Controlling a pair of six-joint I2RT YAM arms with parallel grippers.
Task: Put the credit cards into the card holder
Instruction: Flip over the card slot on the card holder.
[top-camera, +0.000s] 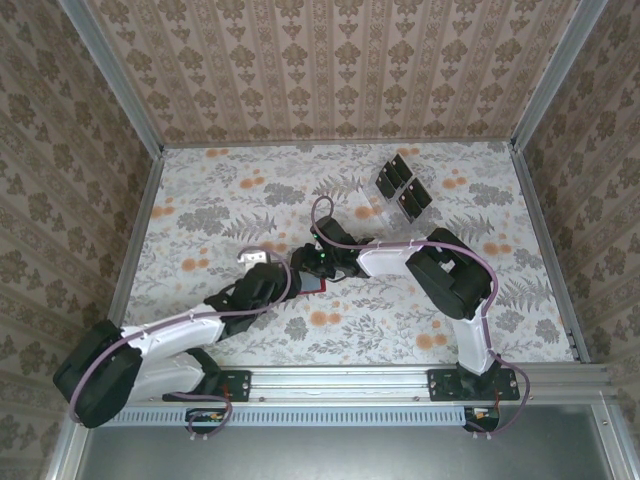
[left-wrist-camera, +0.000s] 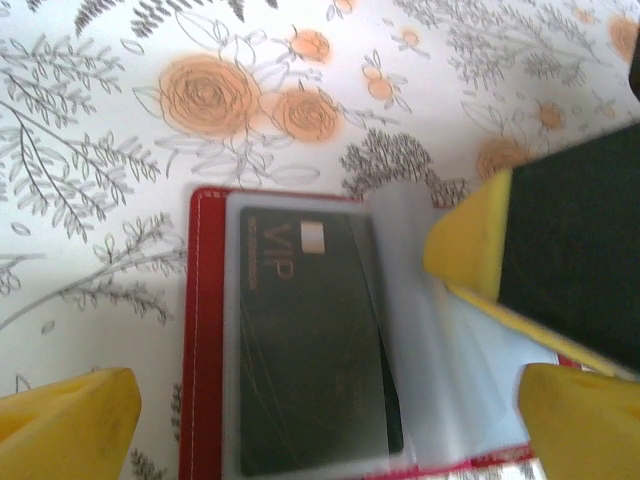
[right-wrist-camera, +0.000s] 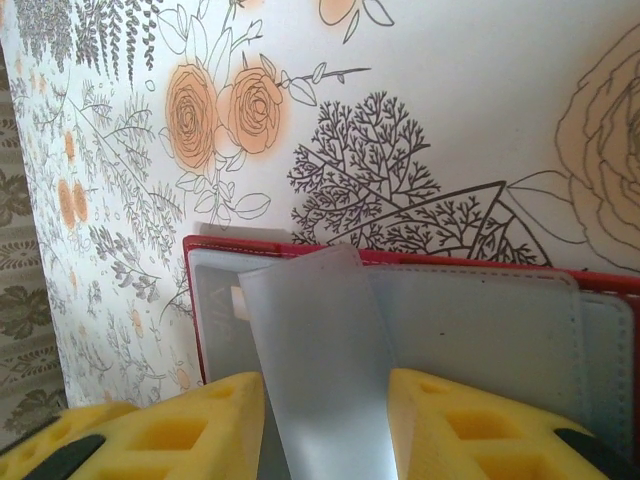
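The red card holder (left-wrist-camera: 205, 330) lies open on the flowered table (top-camera: 250, 200), its pale clear sleeves facing up. One dark credit card (left-wrist-camera: 310, 340) marked VIP sits inside the left sleeve. My right gripper (right-wrist-camera: 325, 420) is part open around a translucent sleeve page (right-wrist-camera: 320, 340) that stands lifted above the holder (right-wrist-camera: 500, 262). My left gripper (left-wrist-camera: 330, 425) hangs open just over the holder, its yellow pads wide apart on either side of it. Several more dark credit cards (top-camera: 400, 188) stand at the back of the table.
The spare cards stand in a clear plastic stand (top-camera: 372, 210) at the back right. Both arms meet over the holder (top-camera: 318, 285) at mid table. Patterned walls with metal rails (top-camera: 545, 240) close in three sides.
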